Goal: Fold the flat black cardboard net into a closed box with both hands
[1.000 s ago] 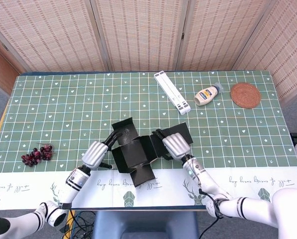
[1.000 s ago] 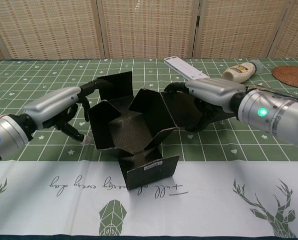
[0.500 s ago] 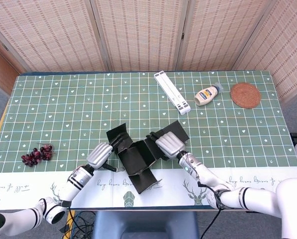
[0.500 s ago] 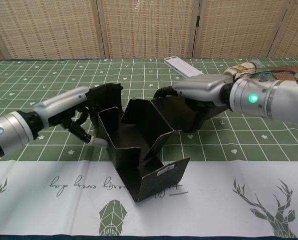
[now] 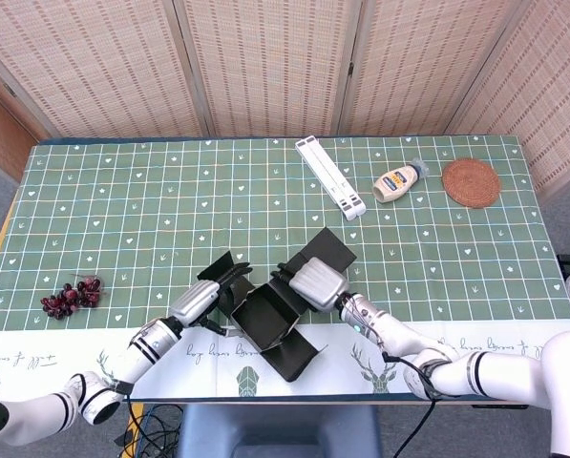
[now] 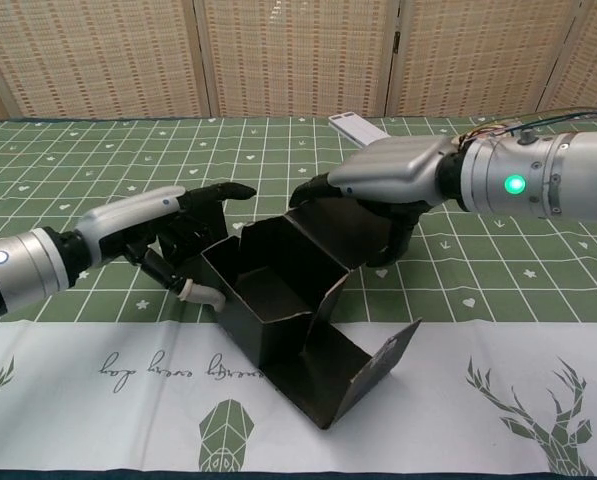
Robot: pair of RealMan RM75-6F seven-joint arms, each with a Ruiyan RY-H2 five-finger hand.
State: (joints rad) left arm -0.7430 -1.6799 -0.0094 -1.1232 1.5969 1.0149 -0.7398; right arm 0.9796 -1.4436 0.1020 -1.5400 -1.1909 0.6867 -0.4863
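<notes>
Both hands touch, seemingly, the half-folded box (image 6: pixel 288 320) near table edge (image 5: pixel 361 391).

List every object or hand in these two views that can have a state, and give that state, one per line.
black cardboard net: partly folded, walls raised, top open, near flap hanging out
left hand: rests open against the net's left wall
right hand: grips the net's far right flap
squeeze bottle: lying on its side, cap on
white folding stand: folded flat
grapes: lying in a bunch, untouched
woven coaster: lying flat, bare
</notes>
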